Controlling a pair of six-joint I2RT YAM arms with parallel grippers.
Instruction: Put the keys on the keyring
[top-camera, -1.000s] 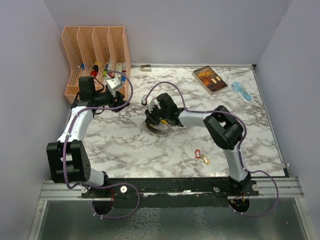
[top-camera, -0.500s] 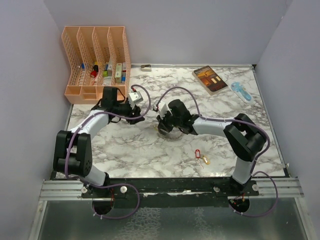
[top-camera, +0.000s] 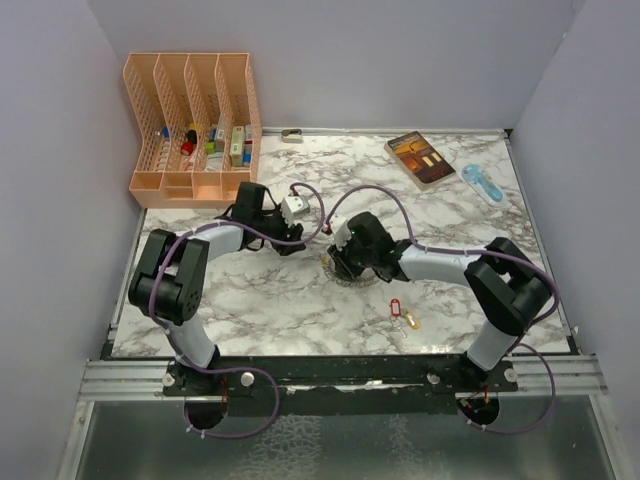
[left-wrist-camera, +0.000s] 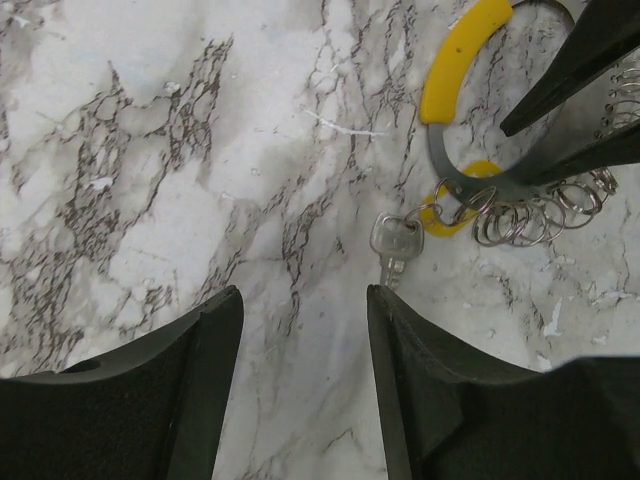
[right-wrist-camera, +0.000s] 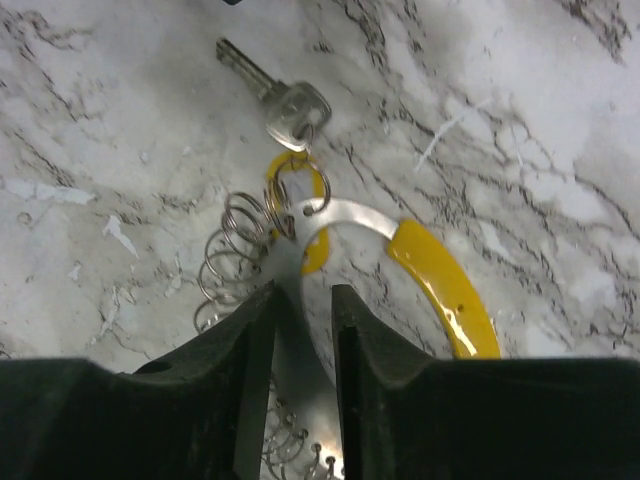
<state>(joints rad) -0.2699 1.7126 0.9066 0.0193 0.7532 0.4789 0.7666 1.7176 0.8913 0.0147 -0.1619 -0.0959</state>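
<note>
The keyring (top-camera: 346, 272), a metal band with a curved yellow segment (right-wrist-camera: 440, 290) and several small wire rings (left-wrist-camera: 525, 218), lies mid-table. A silver key (right-wrist-camera: 291, 108) with a small yellow tag hangs on it; it also shows in the left wrist view (left-wrist-camera: 396, 243). My right gripper (right-wrist-camera: 305, 295) is part open around the keyring's metal band, and in the top view (top-camera: 341, 260) sits right over it. My left gripper (left-wrist-camera: 300, 300) is open and empty just left of the key, low over the table (top-camera: 302, 237). A red-tagged key (top-camera: 394, 304) and an orange-tagged key (top-camera: 412, 322) lie loose near the front.
A peach desk organizer (top-camera: 195, 120) with small items stands at the back left. A book-like box (top-camera: 420, 160) and a light blue object (top-camera: 483, 183) lie at the back right. Walls close in the left, back and right sides.
My left arm has swung from the organizer to the right, up to the keyring. My right gripper has slid the keyring a little right and nearer.
</note>
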